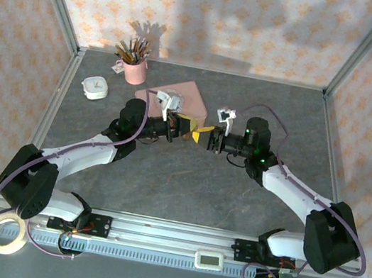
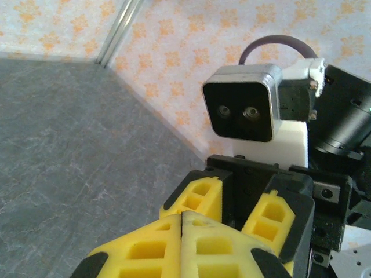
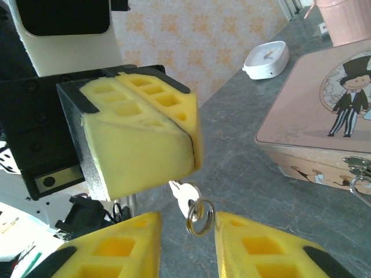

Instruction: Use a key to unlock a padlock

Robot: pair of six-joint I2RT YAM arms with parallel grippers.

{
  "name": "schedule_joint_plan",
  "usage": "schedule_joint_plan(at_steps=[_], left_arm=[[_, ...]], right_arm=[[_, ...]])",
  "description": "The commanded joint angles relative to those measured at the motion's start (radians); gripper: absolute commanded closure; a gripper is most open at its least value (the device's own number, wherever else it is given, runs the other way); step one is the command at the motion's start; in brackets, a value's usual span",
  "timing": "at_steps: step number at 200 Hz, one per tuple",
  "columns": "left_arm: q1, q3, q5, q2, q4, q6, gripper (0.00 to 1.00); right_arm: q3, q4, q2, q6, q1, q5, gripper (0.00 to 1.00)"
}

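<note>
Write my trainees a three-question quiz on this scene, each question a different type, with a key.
1. True or false: the left gripper, with yellow foam fingers, is shut on the small silvery metal key.
2. The right gripper is: A) shut on the key; B) open, its fingers either side of the key's wire ring; C) clamped on a pencil.
3. Fill in: past the pink illustrated rectangular tin sits a small white ____.
Key: 1 true; 2 B; 3 clock.
</note>
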Motion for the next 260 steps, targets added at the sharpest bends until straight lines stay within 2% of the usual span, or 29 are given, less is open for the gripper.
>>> schedule_joint_plan(at_steps=[1,48,77,84,98,103,106,108,112,119,125,130,170,197,223,260], left_arm=[[0.007,0.002,0.067,-0.015,0.045,0.007,1.0],[0.009,-0.001,0.068,-0.036,0.012,0.028,1.0],[0.009,0.0,0.074,-0.035,0.028,0.008,1.0],[0.01,0.001,0.064,-0.035,0.032,-0.002,1.0],[0.016,0.001,0.031,-0.041,0.036,-0.027,1.0],[0.02,0.002,0.006,-0.044,0.036,-0.042,0.89],[0.022,0.002,-0.006,-0.047,0.036,-0.051,0.74],[0.024,0.0,-0.018,-0.048,0.034,-0.061,0.68],[0.03,0.001,-0.04,-0.052,0.033,-0.079,0.44],[0.04,-0.006,-0.078,-0.059,0.043,-0.116,0.19],[0.047,-0.016,-0.105,-0.067,0.067,-0.148,0.06],[0.052,-0.032,-0.127,-0.078,0.097,-0.176,0.01],[0.057,-0.188,-0.319,-0.104,0.403,-0.432,0.01],[0.042,-0.302,-0.433,-0.081,0.584,-0.58,0.09],[-0.003,-0.324,-0.504,-0.071,0.575,-0.589,0.13],[-0.07,-0.308,-0.535,-0.053,0.579,-0.563,0.15]], right_arm=[[0.006,0.056,-0.001,0.009,-0.003,-0.015,0.71],[0.002,0.063,-0.019,0.004,-0.005,0.03,0.71],[0.003,0.089,0.005,0.021,-0.005,-0.007,0.91],[0.003,0.09,0.011,0.023,-0.005,-0.01,0.99],[-0.004,0.097,0.013,0.025,-0.005,-0.006,1.0],[-0.009,0.1,0.011,0.027,-0.004,-0.002,1.0],[-0.011,0.103,0.011,0.027,-0.004,0.001,1.0],[-0.014,0.103,0.01,0.027,-0.004,0.003,1.0],[-0.019,0.109,0.008,0.029,-0.005,0.008,1.0],[-0.027,0.121,0.005,0.037,-0.004,0.023,1.0],[-0.036,0.132,0.002,0.045,-0.004,0.033,1.0],[-0.044,0.143,0.0,0.053,-0.003,0.045,1.0],[-0.153,0.307,-0.044,0.134,0.049,0.271,1.0],[-0.194,0.385,-0.047,0.176,0.101,0.404,1.0],[-0.22,0.495,-0.012,0.201,0.114,0.415,1.0],[-0.269,0.655,0.006,0.197,0.132,0.436,1.0]])
